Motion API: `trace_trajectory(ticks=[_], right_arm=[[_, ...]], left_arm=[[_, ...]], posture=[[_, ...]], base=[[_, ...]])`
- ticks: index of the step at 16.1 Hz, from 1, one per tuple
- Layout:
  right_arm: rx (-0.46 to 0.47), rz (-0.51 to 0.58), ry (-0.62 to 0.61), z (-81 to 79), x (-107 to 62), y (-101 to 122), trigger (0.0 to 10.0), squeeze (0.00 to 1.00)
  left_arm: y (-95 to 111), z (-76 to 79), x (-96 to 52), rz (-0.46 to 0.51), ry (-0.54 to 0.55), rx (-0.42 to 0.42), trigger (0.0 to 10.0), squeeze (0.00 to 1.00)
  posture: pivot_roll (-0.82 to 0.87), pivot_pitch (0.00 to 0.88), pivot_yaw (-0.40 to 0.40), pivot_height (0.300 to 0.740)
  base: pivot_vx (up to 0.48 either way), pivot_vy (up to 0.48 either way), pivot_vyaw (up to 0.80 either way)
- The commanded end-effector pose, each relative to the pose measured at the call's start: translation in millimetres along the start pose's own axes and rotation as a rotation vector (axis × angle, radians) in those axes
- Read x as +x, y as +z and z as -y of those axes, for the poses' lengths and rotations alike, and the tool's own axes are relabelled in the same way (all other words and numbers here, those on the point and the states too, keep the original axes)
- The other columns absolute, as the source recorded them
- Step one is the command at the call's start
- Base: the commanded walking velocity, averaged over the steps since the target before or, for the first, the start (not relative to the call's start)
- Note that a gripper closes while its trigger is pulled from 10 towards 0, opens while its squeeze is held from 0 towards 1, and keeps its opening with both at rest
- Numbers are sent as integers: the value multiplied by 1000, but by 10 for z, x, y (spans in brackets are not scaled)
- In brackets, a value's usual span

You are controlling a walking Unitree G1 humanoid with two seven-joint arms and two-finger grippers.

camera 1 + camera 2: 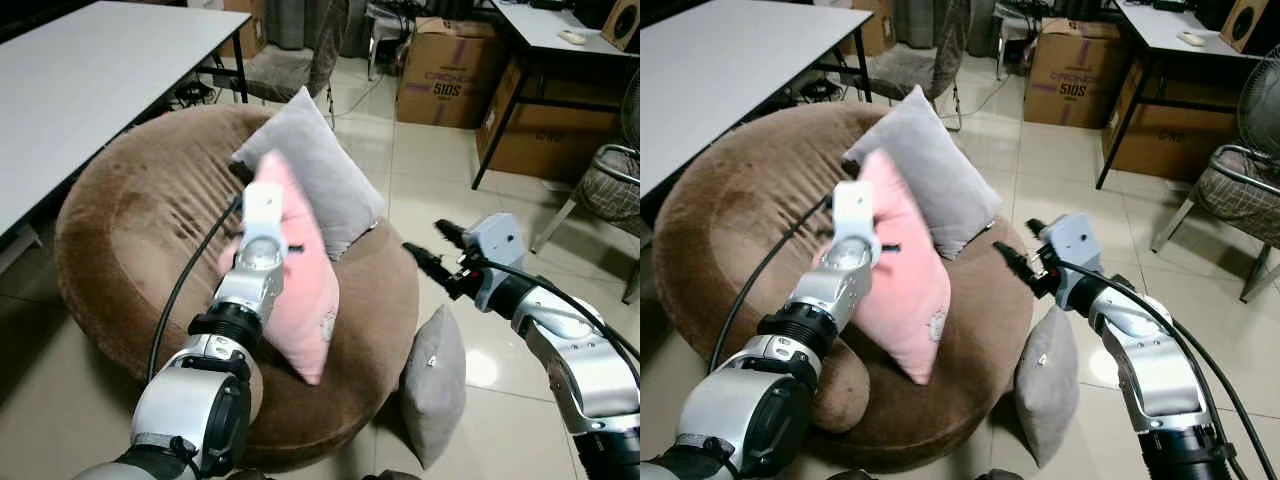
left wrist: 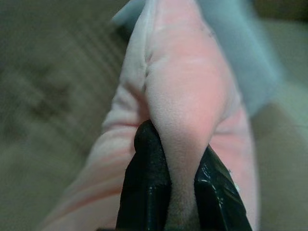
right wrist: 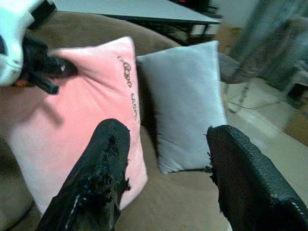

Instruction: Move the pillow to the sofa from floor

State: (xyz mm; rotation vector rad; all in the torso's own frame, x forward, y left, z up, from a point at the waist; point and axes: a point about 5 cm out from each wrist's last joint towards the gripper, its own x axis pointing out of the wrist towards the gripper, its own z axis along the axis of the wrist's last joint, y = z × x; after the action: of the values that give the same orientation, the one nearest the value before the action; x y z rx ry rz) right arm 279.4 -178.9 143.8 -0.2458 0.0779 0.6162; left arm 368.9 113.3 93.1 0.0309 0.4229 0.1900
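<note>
Head views, my left gripper [image 1: 247, 180]: raised over the round brown sofa [image 1: 130, 220], pinching the upper edge of the pink pillow [image 1: 305, 290].
Head views, pink pillow: standing on edge on the sofa seat, its low corner sunk into the cushion, its back against a grey pillow [image 1: 315, 170] that also stands on the sofa.
Head views, my right gripper [image 1: 1015, 255]: held in the air just off the sofa's right rim, fingers pointing toward the pink pillow, holding nothing.
Head views, floor: a second grey pillow [image 1: 435, 385] leans against the sofa's outer side on the pale tiles.
Head views, surroundings: a white table [image 1: 80, 80] on the left, cardboard boxes [image 1: 445, 75] behind, a wicker chair [image 1: 610, 185] at the right edge.
Left wrist view: my two black fingers [image 2: 144, 192] are clamped narrow on a fold of pink fabric [image 2: 187, 96]; brown sofa plush blurs beside it.
Right wrist view: my fingers [image 3: 101, 178] stand wide apart and empty; between and beyond them are the pink pillow [image 3: 86, 115], with dark embroidery along one edge, and the grey pillow [image 3: 185, 101] touching it. My left gripper [image 3: 45, 67] bites the pink pillow's edge.
</note>
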Motion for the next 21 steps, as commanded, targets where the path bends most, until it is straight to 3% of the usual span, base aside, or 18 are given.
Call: trace_trajectory(ticks=[1, 4, 6, 9, 13, 14, 16, 19, 21], right_arm=[[2, 13, 53, -7, 28, 68, 10000, 0], [38, -22, 225, -128, -25, 36, 10000, 0], [51, -113, 400, -227, -146, -68, 10000, 0], [55, -170, 479, -221, -210, -115, 10000, 0], [38, -183, 511, -195, -208, -97, 10000, 0], [38, -175, 514, -193, -206, -86, 10000, 0], [18, -187, 494, -172, -206, -97, 10000, 0], [43, -194, 469, -147, -227, -122, 10000, 0], [68, -101, 395, -122, -190, -33, 10000, 0]], left_arm=[[93, -105, 28, 28, 100, -16, 10000, 0], [101, -224, 41, 14, 206, -40, 10000, 0], [81, -240, -2, -3, 296, -74, 10000, 0], [87, -192, -66, -17, 352, -138, 10000, 0], [-1, -139, -109, -61, 355, -116, 10000, 39], [-5, -160, -112, -63, 357, -123, 10000, 1000], [13, -178, -105, -59, 329, -153, 10000, 1000], [268, -198, -97, 157, 206, -88, 10000, 1000], [422, -277, -131, 256, 140, -67, 10000, 1000]], posture=[[-40, 0, 5, 740], [-33, 0, -1, 740], [-28, 0, -7, 740], [-25, 0, -16, 740], [-26, 0, -16, 740], [-26, 0, -13, 740], [-26, 0, -12, 740], [-27, 0, -5, 740], [-25, 0, 0, 740]], base=[[0, 0, 0], [0, 0, 0], [0, 0, 0], [0, 0, 0], [0, 0, 0], [0, 0, 0], [0, 0, 0], [0, 0, 0], [0, 0, 0]])
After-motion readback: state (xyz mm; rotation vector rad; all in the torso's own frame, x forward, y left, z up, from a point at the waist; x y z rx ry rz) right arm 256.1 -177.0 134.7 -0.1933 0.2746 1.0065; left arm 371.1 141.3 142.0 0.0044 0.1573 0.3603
